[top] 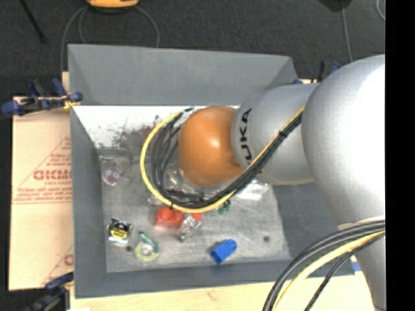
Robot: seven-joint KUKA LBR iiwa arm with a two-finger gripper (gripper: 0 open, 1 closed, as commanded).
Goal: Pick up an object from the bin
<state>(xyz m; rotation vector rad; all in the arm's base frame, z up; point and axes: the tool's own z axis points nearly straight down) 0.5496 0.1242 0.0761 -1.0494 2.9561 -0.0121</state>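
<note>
**Operator:** Which item lies nearest the end effector, and where?

**Technician:** A small red item [169, 217] with a crumpled outline. It lies on the bin [87, 193] floor, just toward 7 o'clock from the floor's centre. From above, it sits just off the 7 o'clock edge of the orange wrist cover [204, 146], and its upper edge meets the loop of yellow and black cables [162, 151] that runs round the cover.

**Operator:** State of the end effector?

**Technician:** The end effector [176, 196] points down into the bin beneath the orange cover, which hides its working end. I cannot tell whether it is open or closed, or whether it touches the red item.

**Operator:** What surrounds the red item?

**Technician:**
- A small silver metal piece [189, 226] lies against its 4 o'clock side.
- A tiny green piece [225, 206] lies at its 3 o'clock, near the cable loop.
- A blue block [224, 251] lies at 5 o'clock, apart from it and near the front wall.
- A clear ring with a green tint [147, 250] lies at 7 o'clock.
- A black-and-yellow item [118, 230] lies at 8 o'clock, close to the ring.
- A clear, faintly purple item [111, 172] lies at 10 o'clock, near the left wall and well apart from the rest.

**Operator:** And the arm?

**Technician:** The silver arm [305, 141] enters from 3 o'clock and covers the right part of the bin.
</note>
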